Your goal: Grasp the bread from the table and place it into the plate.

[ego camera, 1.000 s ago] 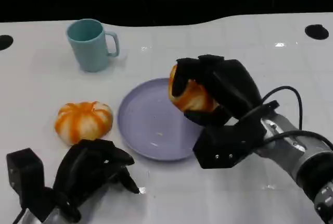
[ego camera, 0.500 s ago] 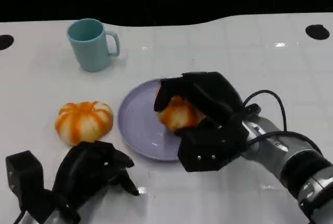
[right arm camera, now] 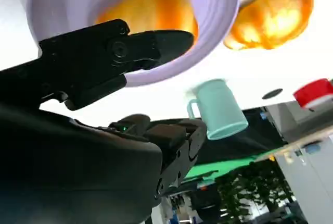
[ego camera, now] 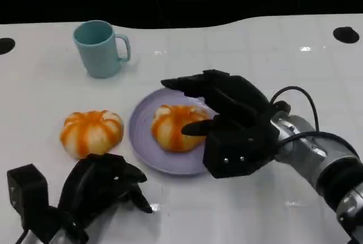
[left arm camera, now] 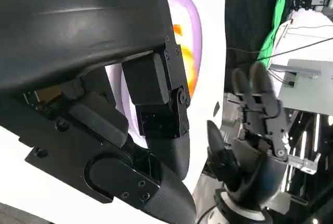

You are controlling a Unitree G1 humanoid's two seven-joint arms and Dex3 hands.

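Observation:
An orange-striped bread roll [ego camera: 172, 127] lies in the lilac plate [ego camera: 143, 139] at the middle of the table. My right hand [ego camera: 231, 122] hovers just right of the roll with its fingers spread over it and nothing in its grasp. The right wrist view shows that roll [right arm camera: 150, 8] inside the plate [right arm camera: 221, 31] beyond my fingertips [right arm camera: 166, 40]. A second, similar roll [ego camera: 91, 133] sits on the table left of the plate. My left hand [ego camera: 97, 190] rests near the front edge with its fingers curled in, holding nothing.
A teal mug [ego camera: 100, 47] stands at the back left, handle to the right. Two black round marks [ego camera: 345, 34] sit near the table's far corners. Bare white table lies to the right of the plate and behind it.
My right hand carried the roll down and to the left into the plate, then let it go and spread its fingers. The left hand and the second roll stayed put.

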